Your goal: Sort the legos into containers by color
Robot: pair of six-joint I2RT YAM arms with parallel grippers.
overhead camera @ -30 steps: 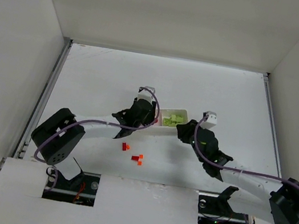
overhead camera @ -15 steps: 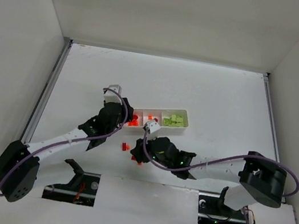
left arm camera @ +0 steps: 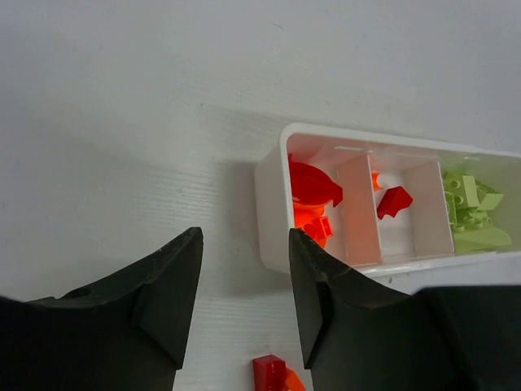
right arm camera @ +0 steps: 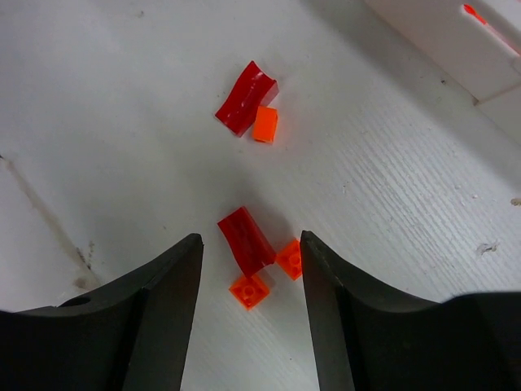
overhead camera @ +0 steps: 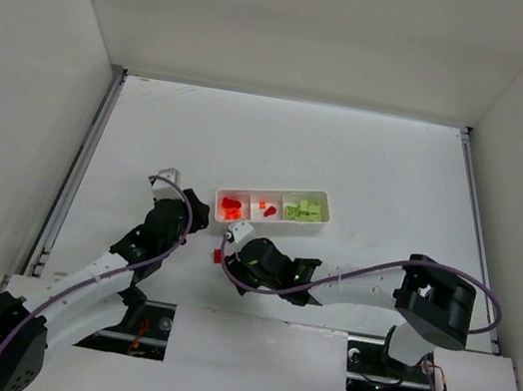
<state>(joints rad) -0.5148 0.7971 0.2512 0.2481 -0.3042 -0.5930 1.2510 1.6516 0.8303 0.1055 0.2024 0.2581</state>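
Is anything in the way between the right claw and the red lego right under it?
Nothing visible blocks it. The right gripper is open, with the dark red curved plastic piece straight ahead between its fingers. Two tiny orange bricks sit right against that piece and might get pinched too.

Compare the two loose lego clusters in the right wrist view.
The near cluster has one red piece with two orange ones; the far cluster has one red with a single orange. The near cluster sits between the open fingers of the right gripper; the far cluster lies beyond them, nearer the tray. Both lie on the table, unsorted.
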